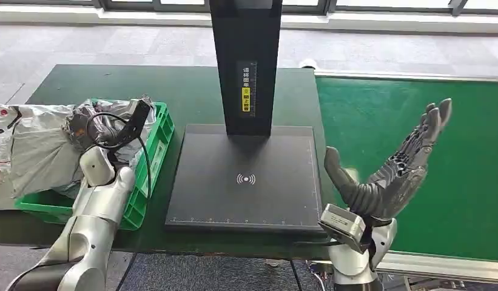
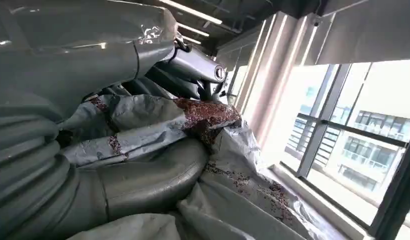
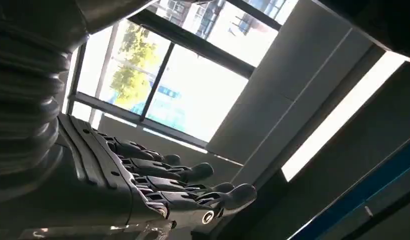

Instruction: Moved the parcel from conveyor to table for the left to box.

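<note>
A crumpled grey parcel (image 1: 82,124) lies in the green crate (image 1: 156,154) at the table's left. My left hand (image 1: 122,130) reaches into the crate and grips this parcel. In the left wrist view the grey bag with red speckles (image 2: 158,122) is pressed between the thumb (image 2: 153,175) and the fingers (image 2: 193,65). My right hand (image 1: 392,173) is raised over the near edge of the green conveyor (image 1: 416,109), fingers pointing up and spread, holding nothing. The right wrist view has those fingers (image 3: 183,187) stretched out against the windows.
More grey parcels (image 1: 37,151) spill over the crate's left side. A black scanner base (image 1: 246,182) with a tall black post (image 1: 245,66) stands mid-table between crate and conveyor. The dark green table (image 1: 113,85) extends behind the crate.
</note>
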{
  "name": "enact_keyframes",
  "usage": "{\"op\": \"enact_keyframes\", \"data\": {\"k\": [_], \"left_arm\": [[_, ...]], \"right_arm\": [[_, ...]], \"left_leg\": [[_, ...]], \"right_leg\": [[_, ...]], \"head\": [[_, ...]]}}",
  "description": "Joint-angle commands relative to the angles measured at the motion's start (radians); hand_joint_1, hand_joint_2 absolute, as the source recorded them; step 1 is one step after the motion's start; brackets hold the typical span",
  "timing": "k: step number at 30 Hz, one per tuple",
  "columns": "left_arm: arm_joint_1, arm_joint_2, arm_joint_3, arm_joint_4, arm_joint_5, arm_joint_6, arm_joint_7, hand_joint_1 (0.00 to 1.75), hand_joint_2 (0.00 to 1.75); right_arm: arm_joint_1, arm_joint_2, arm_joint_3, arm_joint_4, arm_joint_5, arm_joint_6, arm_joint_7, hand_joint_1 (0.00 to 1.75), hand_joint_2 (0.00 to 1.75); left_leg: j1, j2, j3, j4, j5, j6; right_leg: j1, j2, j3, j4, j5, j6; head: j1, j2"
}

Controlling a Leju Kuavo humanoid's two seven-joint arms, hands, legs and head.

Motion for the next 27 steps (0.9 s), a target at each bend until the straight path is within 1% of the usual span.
{"op": "enact_keyframes", "data": {"k": [1,2,5,8,11,16,21,25,27], "left_arm": [[-0.092,0.051,0.038,0.255,0.003,-0.001,0.002,1.75,1.75],[-0.098,0.056,0.049,0.282,0.008,-0.001,0.003,1.75,1.75],[-0.098,0.056,0.049,0.282,0.008,-0.001,0.003,1.75,1.75],[-0.119,0.067,0.069,0.360,0.000,-0.001,0.008,1.75,1.75],[-0.140,0.074,0.077,0.422,-0.001,-0.033,0.021,1.75,1.75],[-0.152,0.081,0.065,0.478,-0.001,-0.111,0.054,1.75,1.75],[-0.162,0.078,0.037,0.509,-0.001,-0.260,0.060,1.75,1.75],[-0.165,0.075,0.031,0.514,0.000,-0.300,0.061,1.75,1.75],[-0.170,0.078,0.034,0.514,-0.001,-0.377,0.061,1.75,1.75]], "right_arm": [[0.012,0.022,0.011,0.067,-0.010,-0.001,0.001,0.00,1.75],[0.012,0.022,0.012,0.070,-0.008,-0.001,0.000,0.00,1.75],[0.012,0.022,0.012,0.070,-0.008,-0.001,0.000,0.00,1.75],[0.015,0.022,0.012,0.071,-0.010,-0.001,-0.002,0.00,1.75],[0.016,0.022,0.012,0.070,-0.010,-0.001,-0.002,0.00,1.75],[0.021,0.022,0.015,0.070,-0.009,-0.001,-0.002,0.00,1.75],[0.019,0.022,0.015,0.073,-0.004,-0.001,0.001,0.00,1.75],[0.017,0.022,0.017,0.077,-0.003,-0.001,0.001,0.00,1.75],[0.016,0.022,0.020,0.081,-0.006,-0.001,-0.001,0.00,1.75]], "left_leg": [[0.000,0.000,0.003,-0.002,0.000,0.000],[0.000,0.000,0.002,-0.001,0.000,0.000],[0.001,0.001,0.002,-0.001,0.000,0.000],[0.000,0.000,0.003,-0.002,0.000,0.000],[0.000,0.000,0.003,-0.002,0.000,0.000],[0.000,0.000,0.003,-0.002,0.000,0.000],[0.000,0.000,0.004,-0.003,0.000,0.000],[0.000,0.000,0.005,-0.003,0.000,0.001],[0.000,0.000,0.005,-0.002,0.000,0.000]], "right_leg": [[0.000,0.001,0.003,-0.002,0.000,0.000],[0.000,0.000,0.002,-0.001,0.000,0.000],[0.001,0.001,0.002,-0.001,0.000,0.000],[0.000,0.001,0.002,-0.001,0.000,0.000],[0.000,0.000,0.003,-0.001,0.000,0.000],[0.000,0.000,0.003,-0.002,0.000,0.000],[0.000,0.000,0.004,-0.003,0.000,0.000],[0.000,0.000,0.005,-0.003,0.001,0.000],[0.000,0.000,0.005,-0.001,0.000,0.000]], "head": [[0.000,0.000],[0.000,0.000],[0.000,0.000],[0.000,0.000],[0.000,0.000],[0.000,0.000],[0.000,0.000],[0.000,0.000],[0.000,0.000]]}}
